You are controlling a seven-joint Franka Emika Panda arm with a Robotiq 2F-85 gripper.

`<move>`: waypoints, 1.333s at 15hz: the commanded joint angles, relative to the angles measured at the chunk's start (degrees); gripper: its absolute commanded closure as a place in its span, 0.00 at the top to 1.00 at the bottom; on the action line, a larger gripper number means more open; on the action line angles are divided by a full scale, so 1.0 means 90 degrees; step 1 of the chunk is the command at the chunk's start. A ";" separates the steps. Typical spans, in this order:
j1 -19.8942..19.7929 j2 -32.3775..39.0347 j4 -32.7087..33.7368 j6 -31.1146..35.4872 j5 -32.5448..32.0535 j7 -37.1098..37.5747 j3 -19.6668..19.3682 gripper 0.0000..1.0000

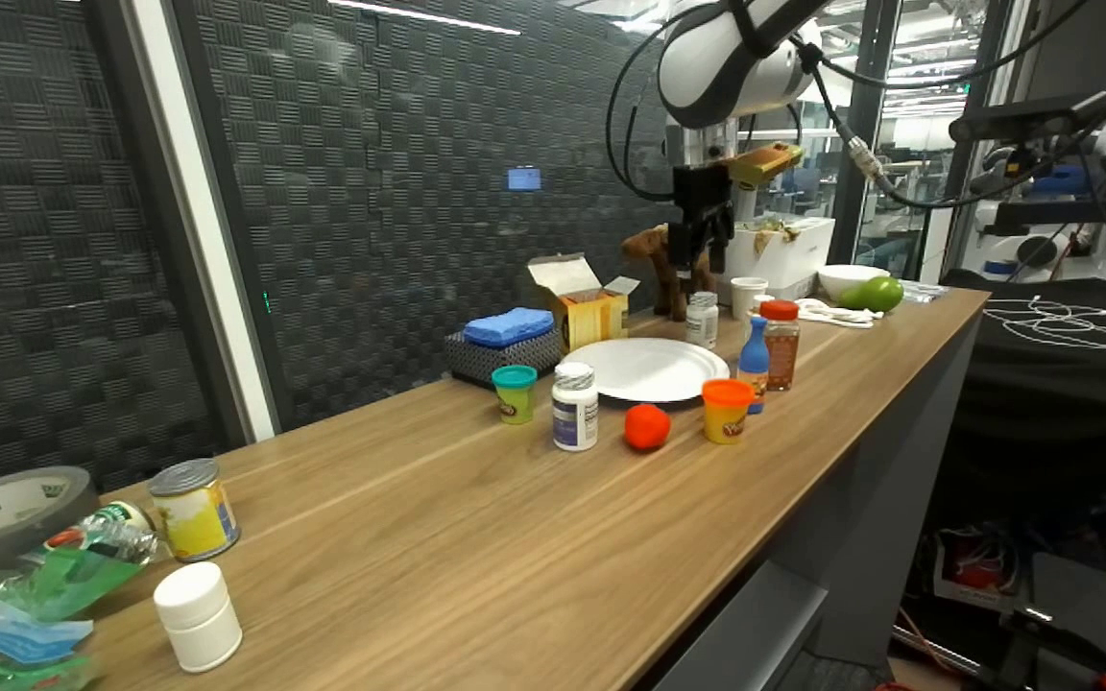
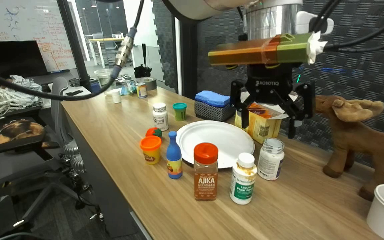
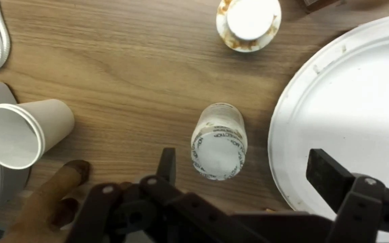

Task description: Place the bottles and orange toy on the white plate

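The pincer (image 2: 268, 126) hangs over the tabletop (image 2: 312, 206) with its jaws spread wide and nothing held between them. The nearest candidate, we judge, is the white bottle (image 3: 218, 145) below it, upright just beside the white plate (image 3: 349, 111). Its long axis runs up and down, so a straight drop should suit it. In the wrist view the bottle sits off-centre, nearer the jaw on the side of the paper cup (image 3: 56, 125), while the other jaw appears over the plate; we think a small shift toward the cup should come first. The orange toy (image 1: 647, 427) lies well apart, across the plate; a yellow tub (image 2: 151, 153) partly hides it in an exterior view. The wrist view cuts off the plate, and the jaws' height above the bottle is hard for us to judge.
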 commanded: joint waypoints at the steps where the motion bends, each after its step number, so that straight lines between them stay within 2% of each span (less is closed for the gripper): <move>1: -0.0061 0.0512 0.0552 -0.0115 0.0049 -0.0075 -0.0025 1.00; 3: -0.0095 0.0687 0.0695 -0.0161 0.0072 -0.0060 -0.0015 1.00; 4: -0.0106 0.0749 0.0752 -0.0177 0.0066 -0.0036 -0.0021 0.94; 5: -0.0105 0.0782 0.0797 -0.0194 0.0047 0.0000 -0.0030 0.74; 11: 0.0032 0.0435 0.0431 -0.0135 -0.0351 0.0329 -0.0208 0.27; 13: 0.0114 0.0244 0.0300 -0.0258 -0.0472 0.0497 -0.0210 0.24; 14: 0.0160 0.0172 0.0253 -0.0286 -0.0537 0.0579 -0.0208 0.19; 20: 0.0693 -0.0219 0.0209 -0.0691 -0.0540 0.0627 0.0143 0.19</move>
